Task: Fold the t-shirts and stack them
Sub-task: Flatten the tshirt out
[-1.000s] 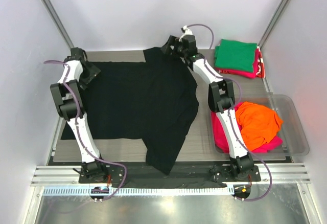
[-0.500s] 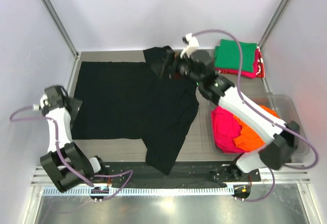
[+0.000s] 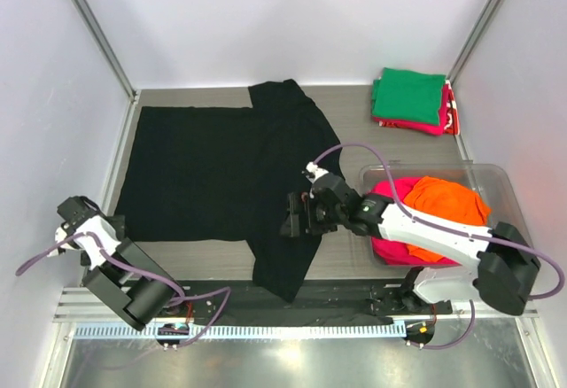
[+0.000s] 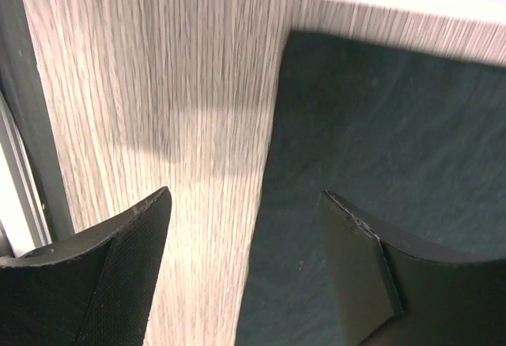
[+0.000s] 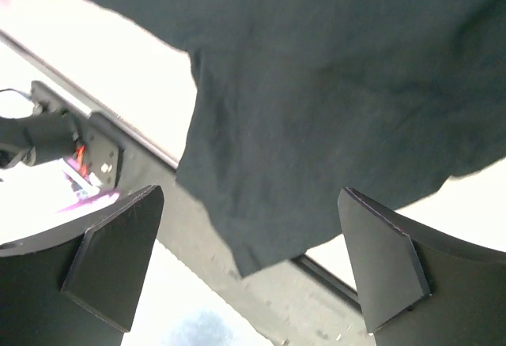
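Observation:
The black t-shirt lies spread flat on the wooden table, and one corner hangs over the near edge. My left gripper is open and empty, low at the shirt's near left corner. In the left wrist view its jaws straddle the shirt's edge. My right gripper is open and empty above the shirt's near right part. In the right wrist view the shirt's hanging corner lies between the jaws. A folded green t-shirt lies on a folded pink-red one at the back right.
A clear plastic bin at the right holds a crumpled orange tee on a magenta one. White walls and metal posts close in the table. A metal rail runs along the near edge.
Both arms have drawn back from the shirt's far edge toward the near side. The left gripper moved to the near left corner. The right gripper moved over the near right part.

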`<action>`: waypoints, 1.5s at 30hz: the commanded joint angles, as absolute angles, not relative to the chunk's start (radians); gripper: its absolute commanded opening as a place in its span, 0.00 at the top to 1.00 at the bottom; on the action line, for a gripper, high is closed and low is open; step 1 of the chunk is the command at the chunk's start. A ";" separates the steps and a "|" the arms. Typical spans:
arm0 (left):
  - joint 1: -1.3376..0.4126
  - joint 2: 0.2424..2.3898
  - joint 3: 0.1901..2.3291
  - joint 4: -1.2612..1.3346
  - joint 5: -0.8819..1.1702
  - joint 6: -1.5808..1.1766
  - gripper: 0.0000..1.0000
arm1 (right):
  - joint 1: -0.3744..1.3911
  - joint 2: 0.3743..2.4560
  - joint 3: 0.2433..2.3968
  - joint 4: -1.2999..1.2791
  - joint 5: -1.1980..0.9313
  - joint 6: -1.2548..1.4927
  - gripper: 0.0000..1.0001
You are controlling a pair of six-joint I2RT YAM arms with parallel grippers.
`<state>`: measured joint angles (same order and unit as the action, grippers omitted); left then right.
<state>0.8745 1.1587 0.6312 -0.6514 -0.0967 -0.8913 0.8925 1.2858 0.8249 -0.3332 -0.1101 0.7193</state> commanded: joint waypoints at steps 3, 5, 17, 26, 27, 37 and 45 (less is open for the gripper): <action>0.899 1.244 0.704 -0.575 -0.130 -0.905 0.28 | 0.926 1.169 0.747 -0.310 -0.109 0.790 0.02; 0.899 1.288 0.735 -0.557 -0.130 -0.894 0.31 | 0.930 1.146 0.718 -0.311 -0.112 0.790 0.02; 0.802 1.492 0.816 -0.499 -0.230 -0.914 0.41 | 0.939 1.121 0.672 -0.345 -0.135 0.801 0.02; 0.798 1.526 0.824 -0.454 -0.178 -0.900 0.87 | 1.094 1.267 0.690 -0.416 -0.014 0.902 0.05; 0.798 1.519 0.824 -0.454 -0.176 -0.896 0.90 | 1.106 1.282 0.692 -0.417 -0.006 0.911 0.06; 0.795 1.503 0.827 -0.456 -0.141 -0.879 1.00 | 1.239 1.445 0.759 -0.433 0.097 0.999 0.29; 0.793 1.508 0.833 -0.456 -0.129 -0.882 1.00 | 1.282 1.512 0.796 -0.443 0.120 1.014 0.42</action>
<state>0.7956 1.5192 0.8131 -0.5022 -0.1436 -0.8898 1.2720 1.4879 0.7734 -0.4305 0.0799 0.9874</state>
